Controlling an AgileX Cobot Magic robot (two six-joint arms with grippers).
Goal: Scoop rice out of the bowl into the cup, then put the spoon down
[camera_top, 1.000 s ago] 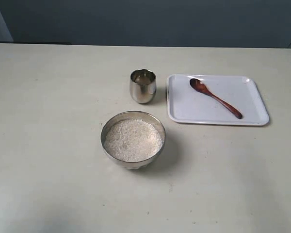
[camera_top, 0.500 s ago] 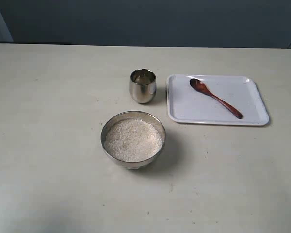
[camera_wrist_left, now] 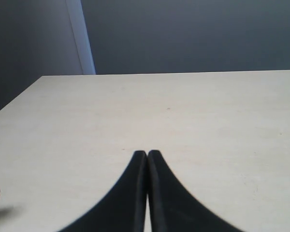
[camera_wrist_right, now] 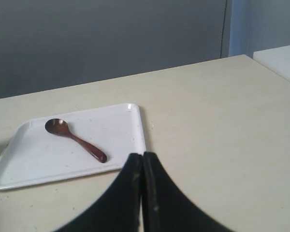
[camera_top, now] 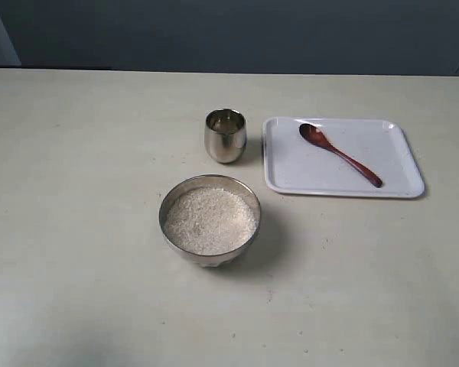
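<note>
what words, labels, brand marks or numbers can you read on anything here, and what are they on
None: no text, label, brand mark, number or sign is visible in any view.
The cup and the bowl show only bare shiny steel.
The spoon is plain dark wood.
The tray is plain white, and its few tiny specks are not print.
The table is unmarked.

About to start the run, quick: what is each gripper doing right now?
Left gripper: closed, holding nothing.
Right gripper: closed, holding nothing; the spoon lies on the tray.
</note>
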